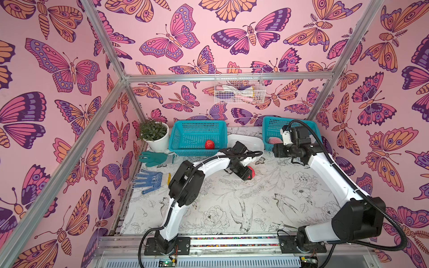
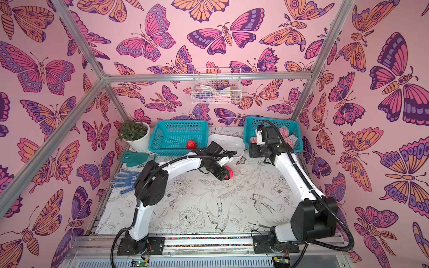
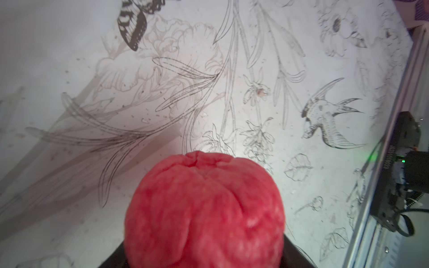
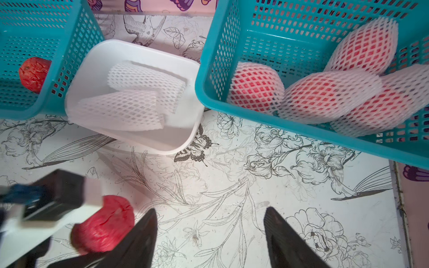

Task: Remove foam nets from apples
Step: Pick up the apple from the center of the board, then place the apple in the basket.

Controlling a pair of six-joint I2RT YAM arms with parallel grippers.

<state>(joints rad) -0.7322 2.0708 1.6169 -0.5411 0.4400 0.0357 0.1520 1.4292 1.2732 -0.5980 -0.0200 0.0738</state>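
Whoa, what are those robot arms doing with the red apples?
The left end effector grips a bare apple, its net already off. The right end effector hangs open and empty. Two removed foam nets lie in the white tub, another bare apple sits in one teal basket, and four netted apples wait in the other basket.

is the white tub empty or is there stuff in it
Not empty. The right wrist view shows two flattened, hollow foam nets lying inside the white tub.
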